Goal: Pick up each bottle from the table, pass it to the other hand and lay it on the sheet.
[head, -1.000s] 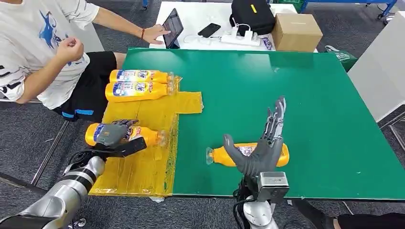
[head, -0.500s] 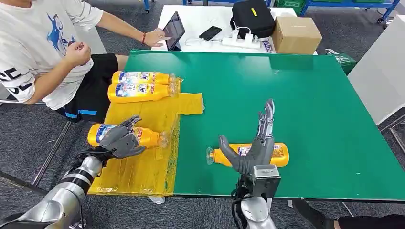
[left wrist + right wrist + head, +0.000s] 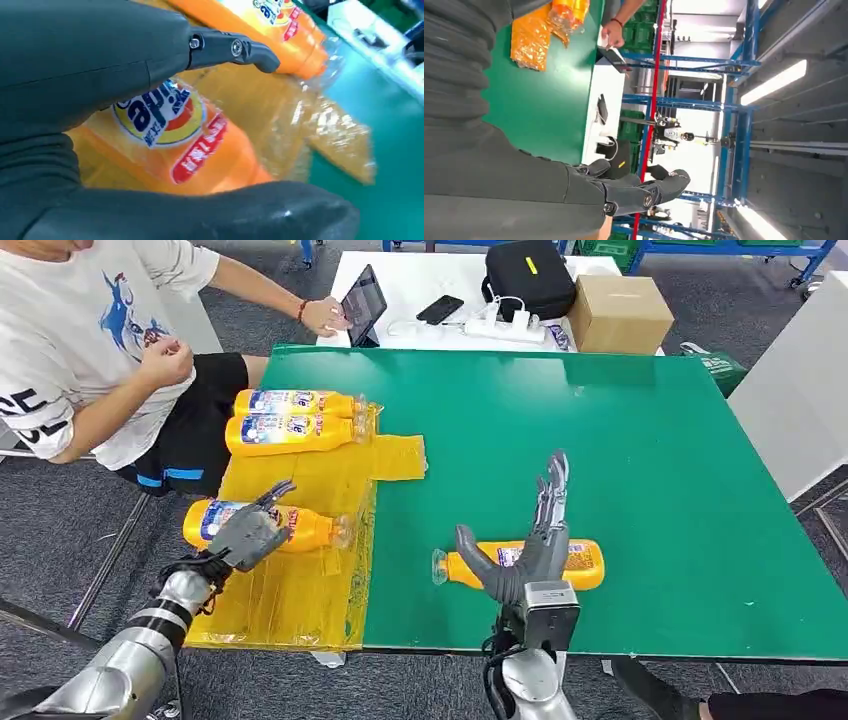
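Landmark: the yellow sheet (image 3: pixel 300 540) on the green table (image 3: pixel 640 470). Left hand (image 3: pixel 248 532) is over the third bottle (image 3: pixel 300 527): its fingers are spread above it, holding nothing. That bottle lies on the sheet's middle, cap toward the table. Two further bottles (image 3: pixel 290 418) lie side by side at the sheet's far end. Right hand (image 3: pixel 535 545) is unchanged, open and upright over the fourth bottle (image 3: pixel 585 562), which lies off the sheet, on the table.
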You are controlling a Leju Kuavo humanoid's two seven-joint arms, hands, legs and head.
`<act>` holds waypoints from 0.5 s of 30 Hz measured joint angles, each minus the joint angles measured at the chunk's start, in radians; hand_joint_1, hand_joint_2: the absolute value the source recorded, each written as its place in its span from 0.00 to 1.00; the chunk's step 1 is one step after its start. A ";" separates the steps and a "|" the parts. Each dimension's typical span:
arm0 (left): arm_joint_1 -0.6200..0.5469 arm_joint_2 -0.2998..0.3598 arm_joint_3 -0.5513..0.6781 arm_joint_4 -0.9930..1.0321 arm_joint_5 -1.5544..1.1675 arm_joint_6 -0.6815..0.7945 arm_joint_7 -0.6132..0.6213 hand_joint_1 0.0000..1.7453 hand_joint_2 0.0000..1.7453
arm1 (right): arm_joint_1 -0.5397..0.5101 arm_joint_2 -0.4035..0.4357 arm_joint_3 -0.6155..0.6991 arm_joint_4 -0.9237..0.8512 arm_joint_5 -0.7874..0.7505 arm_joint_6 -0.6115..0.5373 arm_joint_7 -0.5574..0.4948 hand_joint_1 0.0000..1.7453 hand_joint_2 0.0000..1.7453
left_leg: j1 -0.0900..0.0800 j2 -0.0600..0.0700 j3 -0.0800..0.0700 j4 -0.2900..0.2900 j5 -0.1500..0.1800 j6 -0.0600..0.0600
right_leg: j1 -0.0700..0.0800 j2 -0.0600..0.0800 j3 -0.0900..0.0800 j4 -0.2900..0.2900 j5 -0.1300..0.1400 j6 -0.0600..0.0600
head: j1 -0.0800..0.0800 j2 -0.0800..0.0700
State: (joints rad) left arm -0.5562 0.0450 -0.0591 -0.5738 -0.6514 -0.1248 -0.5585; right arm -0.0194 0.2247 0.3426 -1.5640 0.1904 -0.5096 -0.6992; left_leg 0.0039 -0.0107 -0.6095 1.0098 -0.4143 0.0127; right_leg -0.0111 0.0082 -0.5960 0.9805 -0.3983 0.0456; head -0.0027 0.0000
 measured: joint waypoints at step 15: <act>0.220 -0.177 0.191 -0.543 0.362 0.605 -0.107 0.00 1.00 | -0.025 -0.065 0.021 0.091 0.414 0.129 0.323 0.00 1.00 | 0.000 0.001 -0.013 0.001 0.001 0.000 | 0.000 0.000 -0.014 0.000 0.002 0.000 | 0.000 0.000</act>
State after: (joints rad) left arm -0.3364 -0.1320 0.1324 -1.1164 -0.2892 0.4799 -0.6657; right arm -0.0442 0.1600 0.3639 -1.4729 0.6040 -0.3806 -0.3759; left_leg 0.0038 -0.0093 -0.6228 1.0104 -0.4131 0.0125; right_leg -0.0112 0.0084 -0.6098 0.9806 -0.3967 0.0454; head -0.0023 0.0000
